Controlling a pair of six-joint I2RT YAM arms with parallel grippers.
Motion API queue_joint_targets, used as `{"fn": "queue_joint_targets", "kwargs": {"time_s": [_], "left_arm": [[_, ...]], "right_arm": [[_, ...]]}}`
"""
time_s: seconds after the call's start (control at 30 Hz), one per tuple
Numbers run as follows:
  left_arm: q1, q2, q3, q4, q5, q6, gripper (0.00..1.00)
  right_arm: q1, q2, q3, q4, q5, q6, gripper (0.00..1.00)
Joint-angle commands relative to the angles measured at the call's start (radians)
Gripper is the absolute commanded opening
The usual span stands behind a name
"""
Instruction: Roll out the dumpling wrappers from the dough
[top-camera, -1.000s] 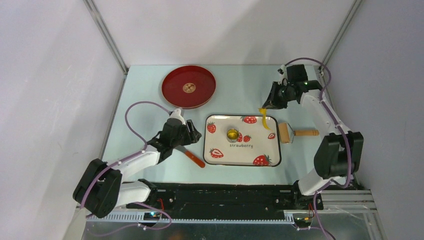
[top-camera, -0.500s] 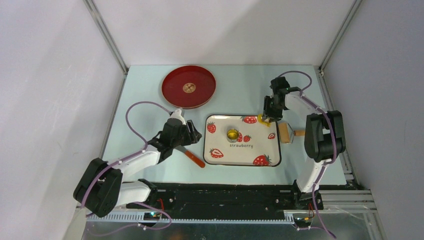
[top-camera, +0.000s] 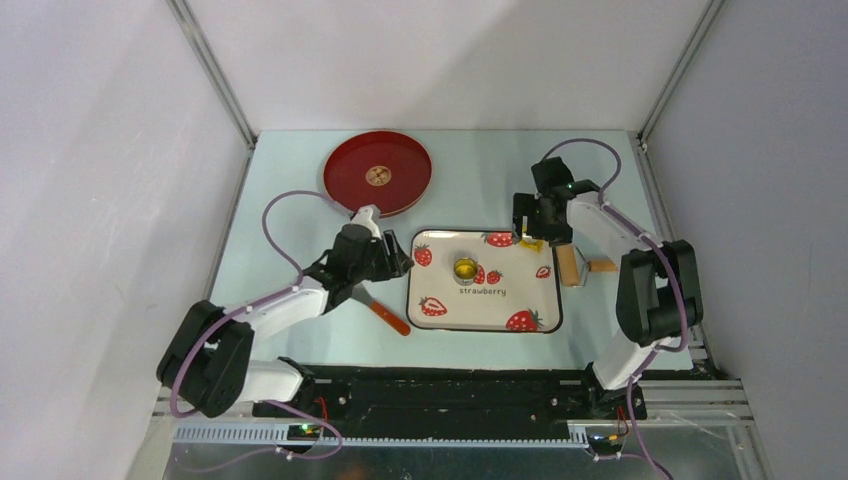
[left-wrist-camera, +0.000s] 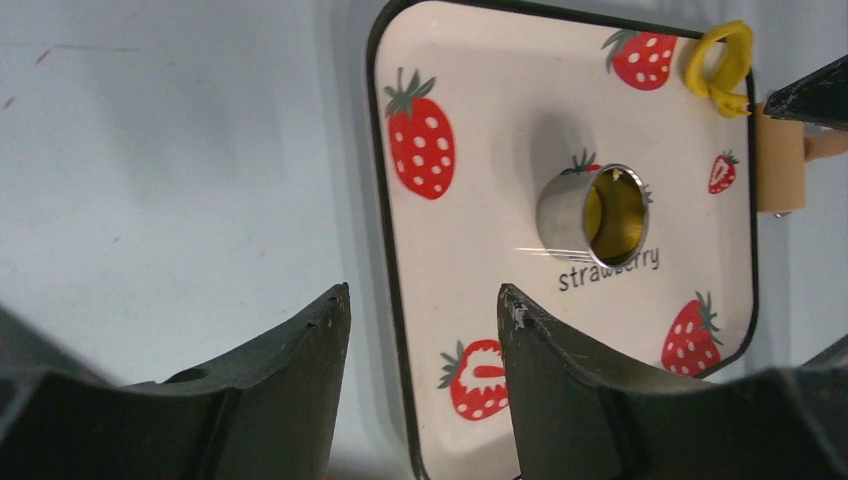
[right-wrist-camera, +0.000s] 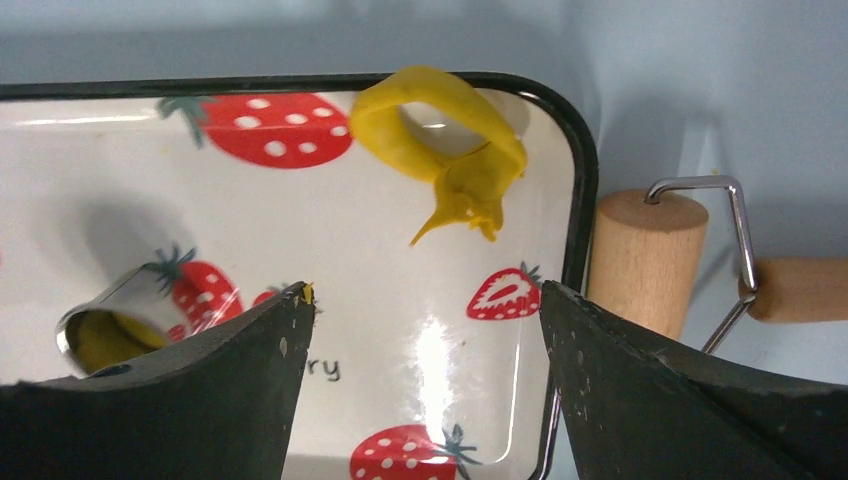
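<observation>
While the top view alone shows one red plate (top-camera: 378, 175) far left and one red-handled tool (top-camera: 390, 317), the right gripper (top-camera: 528, 232) hides the strawberry tray's (top-camera: 470, 310) far right corner.

Left wrist: the left gripper (left-wrist-camera: 425, 300) is spread and empty; one ring cutter (left-wrist-camera: 560, 210) holds yellow dough (left-wrist-camera: 615, 215).

Right wrist: the right gripper (right-wrist-camera: 425, 295) is wide and empty, above one dough loop (right-wrist-camera: 445, 135) on that corner; one roller (right-wrist-camera: 645, 260) is cut off.

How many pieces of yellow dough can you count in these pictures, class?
2. A looped strip lies on the tray's far right corner; another piece sits inside the metal ring cutter mid-tray. More could be hidden.
</observation>
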Motion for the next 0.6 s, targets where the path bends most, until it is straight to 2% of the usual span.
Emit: {"fn": "queue_joint_targets", "kwargs": {"time_s": [0.0,0.27,0.57], "left_arm": [[-0.028,0.04,0.089,0.037,0.05,-0.006,0.6],[-0.132,0.263,0.272,0.038,0.131,-0.017,0.54],[-0.193,0.491,0.403,0.035,0.067,-0.088,0.43]], "right_arm": [[0.0,-0.083,-0.009,0.013,-0.061,0.004,0.88],[-0.045,-0.117,-0.066,0.084,-0.318,0.033,0.88],[-0.099,-0.16,-0.163,0.13,-0.422,0.031,0.88]]}}
